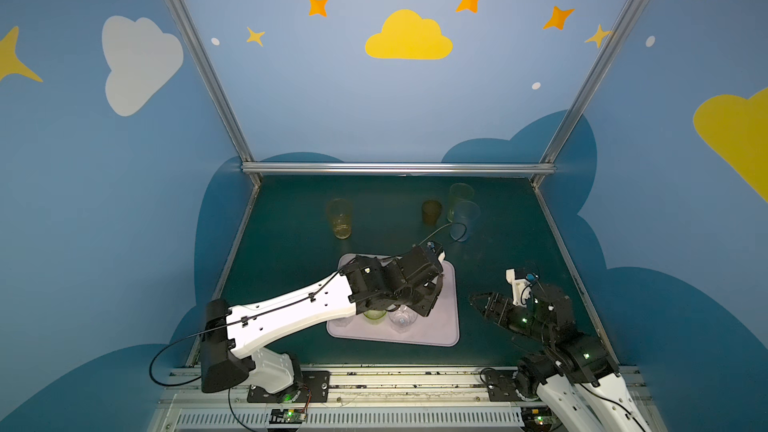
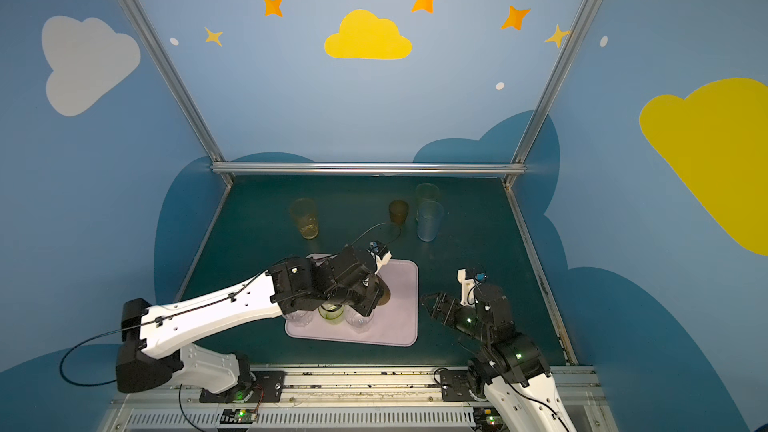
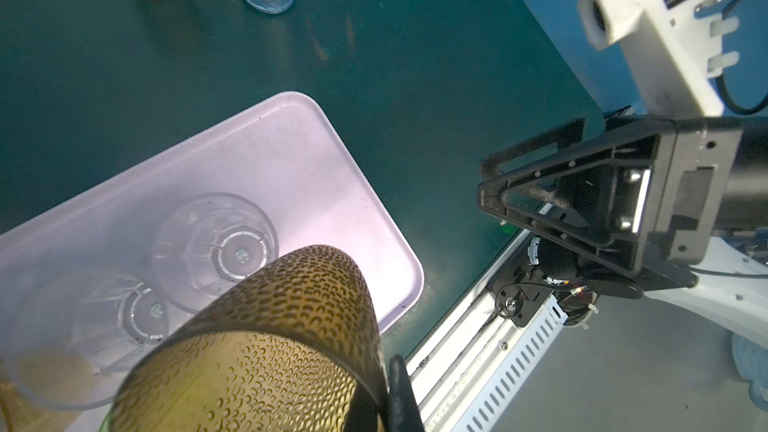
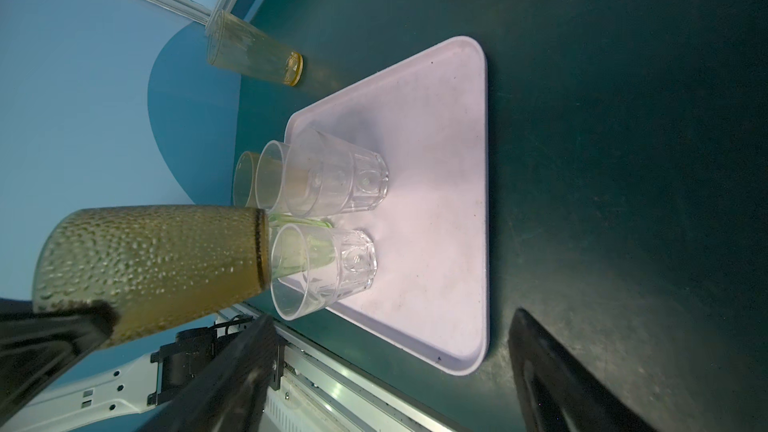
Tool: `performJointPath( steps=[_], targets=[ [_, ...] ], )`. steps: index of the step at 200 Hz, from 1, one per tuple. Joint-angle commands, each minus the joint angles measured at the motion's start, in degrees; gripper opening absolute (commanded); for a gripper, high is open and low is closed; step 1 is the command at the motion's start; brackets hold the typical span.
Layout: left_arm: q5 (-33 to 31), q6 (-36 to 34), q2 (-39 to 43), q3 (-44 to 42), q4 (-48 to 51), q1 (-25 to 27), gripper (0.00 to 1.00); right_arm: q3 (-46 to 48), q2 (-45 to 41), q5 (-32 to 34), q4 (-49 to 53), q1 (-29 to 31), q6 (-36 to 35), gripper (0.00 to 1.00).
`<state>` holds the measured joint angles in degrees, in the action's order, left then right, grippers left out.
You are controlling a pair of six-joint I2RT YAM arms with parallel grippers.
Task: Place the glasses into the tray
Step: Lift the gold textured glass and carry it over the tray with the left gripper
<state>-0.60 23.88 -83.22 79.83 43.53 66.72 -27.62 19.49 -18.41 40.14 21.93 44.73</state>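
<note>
Left gripper [image 2: 372,299] is clamped shut on a brown dimpled glass [image 4: 153,259], translucent and pebbled, carried tilted over the tray [image 4: 436,201], its base just beside the clear faceted glasses [image 4: 336,178] standing there with a short green glass [image 1: 374,314]. This looks like the placing step: next it needs righting, lowering onto bare lilac floor to their right, then release. Far on the surface [image 1: 291,243] stand a tall yellow glass [image 1: 340,218], short brown glass [image 1: 431,211], tall green glass [image 1: 460,197] and blue glass [image 1: 465,220]. Right gripper [image 1: 478,304] hangs wide open, empty, right of the tray.
</note>
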Motion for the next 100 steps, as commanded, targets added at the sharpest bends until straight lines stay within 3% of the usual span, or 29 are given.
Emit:
performJointPath(
  steps=[1, 100],
  targets=[
    [0.0, -0.2, -1.1, 1.9, 0.8, 0.8, 0.04, 0.6, -0.9, 0.8, 1.4, -0.7, 0.1, 0.86],
    [3.9, 1.0, -8.8, 1.3, -0.7, 2.2, 0.04, 1.0, -3.8, 0.7, 3.1, -1.9, 1.0, 0.86]
  ],
)
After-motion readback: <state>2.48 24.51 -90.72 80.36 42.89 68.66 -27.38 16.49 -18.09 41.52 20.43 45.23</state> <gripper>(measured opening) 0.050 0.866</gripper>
